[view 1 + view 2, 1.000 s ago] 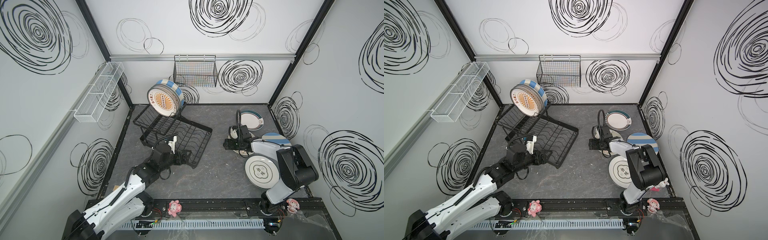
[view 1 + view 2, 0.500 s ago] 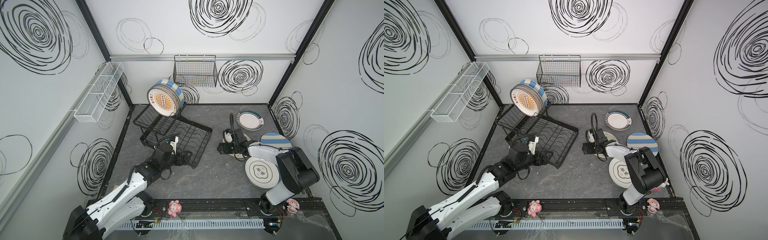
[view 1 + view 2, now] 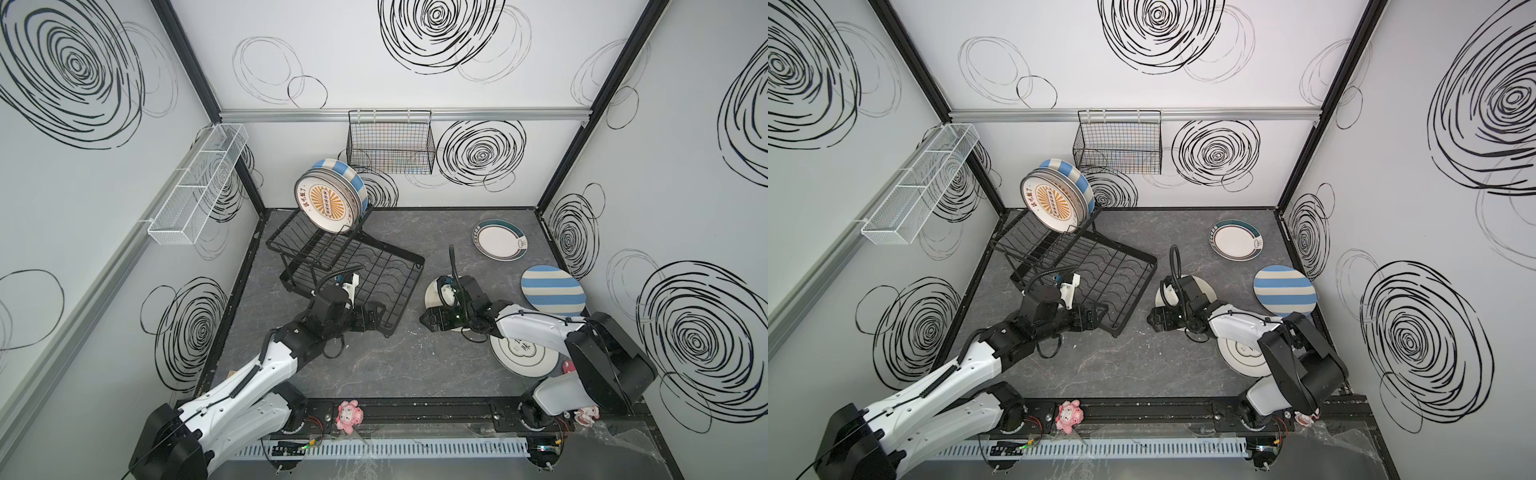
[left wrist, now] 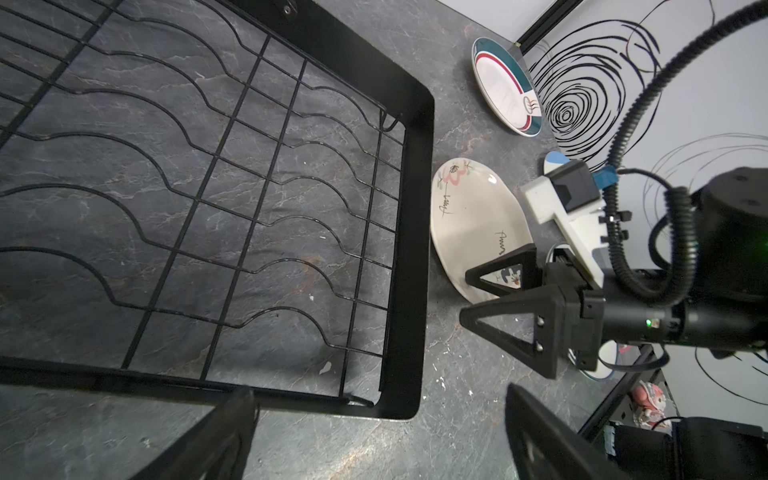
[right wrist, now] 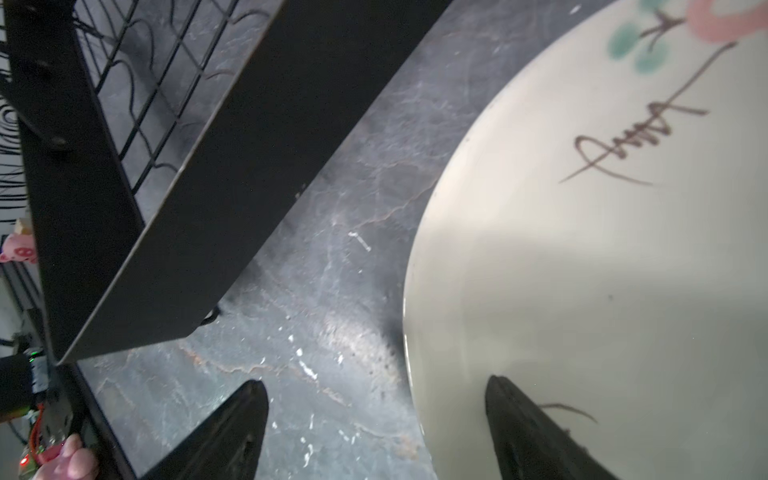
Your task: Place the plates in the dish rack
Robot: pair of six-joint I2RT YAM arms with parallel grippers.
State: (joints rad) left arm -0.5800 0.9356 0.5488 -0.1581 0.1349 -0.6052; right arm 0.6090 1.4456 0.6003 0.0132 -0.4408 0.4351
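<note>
The black wire dish rack (image 3: 353, 270) stands at the left rear; on its raised tier an orange sunburst plate (image 3: 326, 203) stands upright in front of a blue striped one (image 3: 347, 174). A teal-rimmed plate (image 3: 500, 240), a blue striped plate (image 3: 552, 291), a white plate with black characters (image 3: 523, 353) and a cream floral plate (image 5: 602, 249) lie flat on the table. My right gripper (image 5: 378, 415) is open, with the floral plate's rim between its fingers. My left gripper (image 4: 374, 432) is open and empty at the rack's near corner (image 4: 411, 399).
A black mesh basket (image 3: 390, 145) hangs on the back wall and a long white mesh basket (image 3: 199, 187) on the left wall. A pink toy (image 3: 349, 413) sits on the front rail. Dark stone-patterned table (image 3: 407, 365) lies between the two arms.
My right gripper has moved left and toward the front, from among the plates to the floral plate's near edge. The left arm has barely shifted.
</note>
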